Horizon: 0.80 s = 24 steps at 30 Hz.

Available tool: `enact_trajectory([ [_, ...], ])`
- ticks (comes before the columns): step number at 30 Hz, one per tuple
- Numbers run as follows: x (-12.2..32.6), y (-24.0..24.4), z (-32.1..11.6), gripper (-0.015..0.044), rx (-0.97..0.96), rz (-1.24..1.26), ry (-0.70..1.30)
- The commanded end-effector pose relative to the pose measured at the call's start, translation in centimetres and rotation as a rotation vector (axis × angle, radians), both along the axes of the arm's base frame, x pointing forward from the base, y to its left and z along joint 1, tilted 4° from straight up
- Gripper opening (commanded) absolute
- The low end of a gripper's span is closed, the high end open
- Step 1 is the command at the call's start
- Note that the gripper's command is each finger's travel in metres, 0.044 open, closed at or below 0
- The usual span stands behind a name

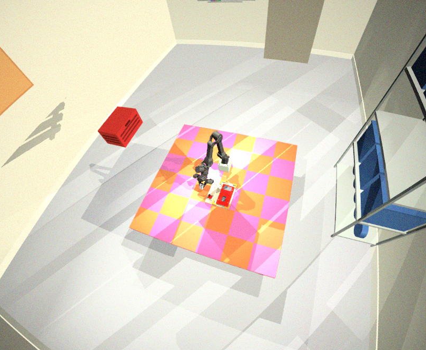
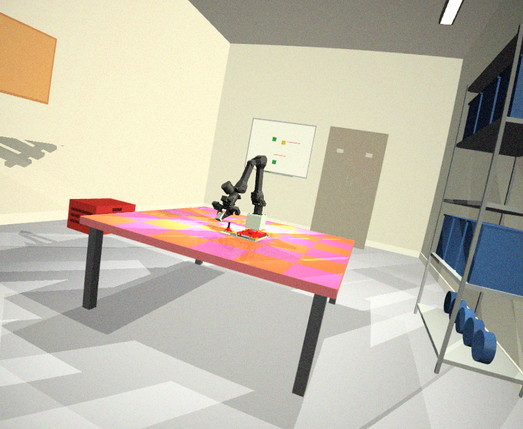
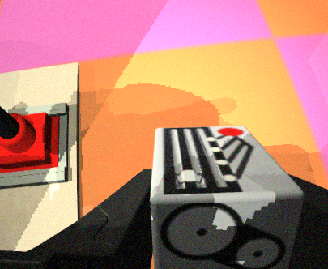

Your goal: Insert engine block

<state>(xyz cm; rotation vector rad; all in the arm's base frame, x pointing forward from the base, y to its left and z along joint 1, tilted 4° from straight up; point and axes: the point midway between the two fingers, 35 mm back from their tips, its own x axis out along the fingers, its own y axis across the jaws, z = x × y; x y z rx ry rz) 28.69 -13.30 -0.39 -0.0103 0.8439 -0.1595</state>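
My gripper (image 1: 201, 184) (image 2: 220, 215) (image 3: 203, 177) is shut on the engine block and holds it tilted above the table, left of the board. The engine block (image 1: 201, 186) (image 2: 218, 218) (image 3: 227, 202) is a light grey box with black stripes, a red dot on top and two pulley circles on its near face. The red car body (image 1: 226, 193) (image 2: 253, 234) lies on the right part of the board, out of the wrist view. Its opening and rib are too small to make out clearly. The block's slot is not seen.
The cream board (image 3: 67, 81) bears a red piece (image 3: 21, 147) with an upright black handle (image 3: 2, 119) in a grey frame, between the held block and the car body. A pale box (image 1: 224, 165) (image 2: 255, 221) stands at the arm's base, behind the board.
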Motion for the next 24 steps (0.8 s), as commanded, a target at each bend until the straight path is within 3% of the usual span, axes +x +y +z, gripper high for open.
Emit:
enact_trajectory([
  [1, -0.1, 0.1, -0.9, 0.0000, 0.004, 0.007, 0.001],
  [24, -0.3, -0.1, -5.2, 0.0000, 0.004, 0.007, 0.002],
])
